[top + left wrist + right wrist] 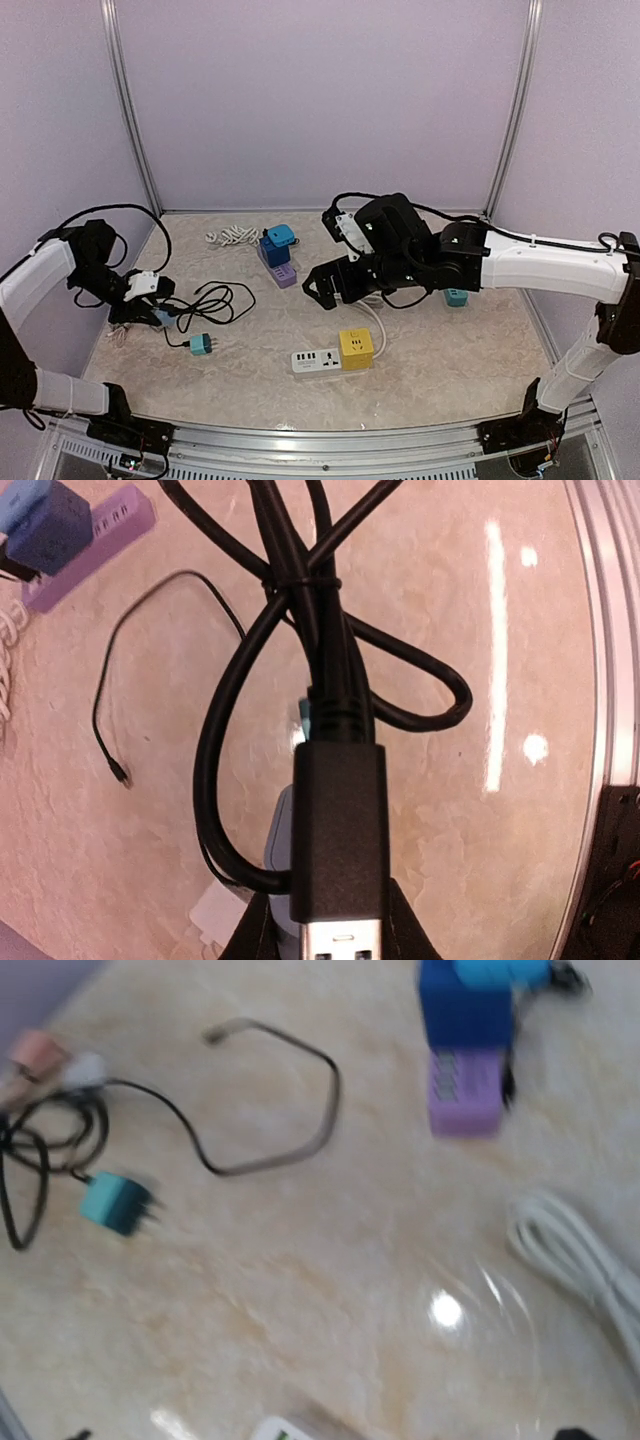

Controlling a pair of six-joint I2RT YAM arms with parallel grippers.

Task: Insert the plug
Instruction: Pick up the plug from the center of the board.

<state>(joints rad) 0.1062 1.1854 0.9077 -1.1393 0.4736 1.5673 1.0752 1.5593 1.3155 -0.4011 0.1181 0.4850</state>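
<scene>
My left gripper [335,935] is shut on a light blue block behind a black USB plug [340,845], whose metal end points back toward the camera. The plug's black cable [300,610] loops ahead of it over the table. In the top view the left gripper [160,315] is low at the table's left side, beside the cable coil [215,300]. A white power strip [318,360] with a yellow cube socket [356,348] lies at the front middle. My right gripper [322,287] hovers open and empty above the table's middle. The right wrist view is blurred.
A purple strip [283,273] with blue adapters [276,247] lies at the back middle, also in the right wrist view [465,1090]. A teal plug [200,344] lies front left. A white cable bundle [232,236] lies at the back, and a teal block [456,296] at the right.
</scene>
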